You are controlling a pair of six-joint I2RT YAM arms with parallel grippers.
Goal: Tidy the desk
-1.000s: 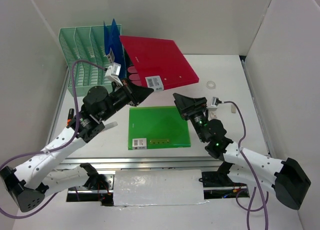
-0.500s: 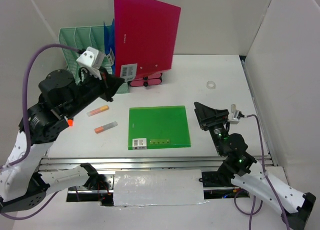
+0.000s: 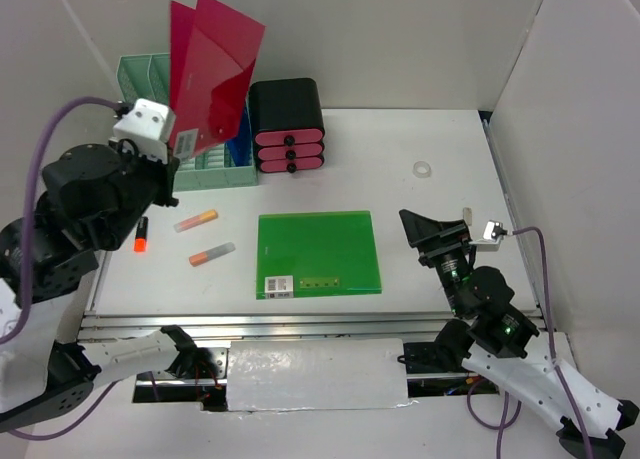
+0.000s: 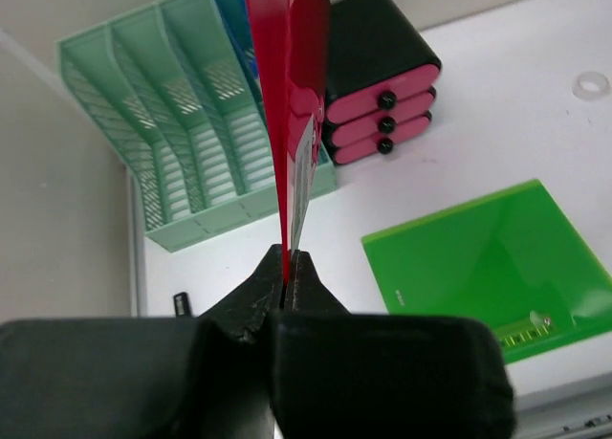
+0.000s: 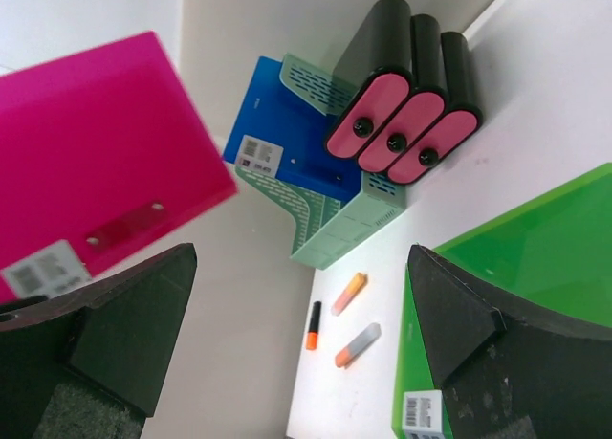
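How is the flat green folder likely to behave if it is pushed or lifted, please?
The green folder lies flush on the desk, so its edge is probably hard to catch. It looks thin and glossy: likely light, somewhat bendy, and apt to slide when pushed.

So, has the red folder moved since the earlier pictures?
Yes. The red folder has swung up and left: it covered the black drawer box, now it stands nearly upright over the mint-green rack, gripped by the left claw.

Robot lab cell: desk (image 3: 400, 139) walled by white panels (image 3: 570, 129) (props: file rack (image 3: 140, 79)).
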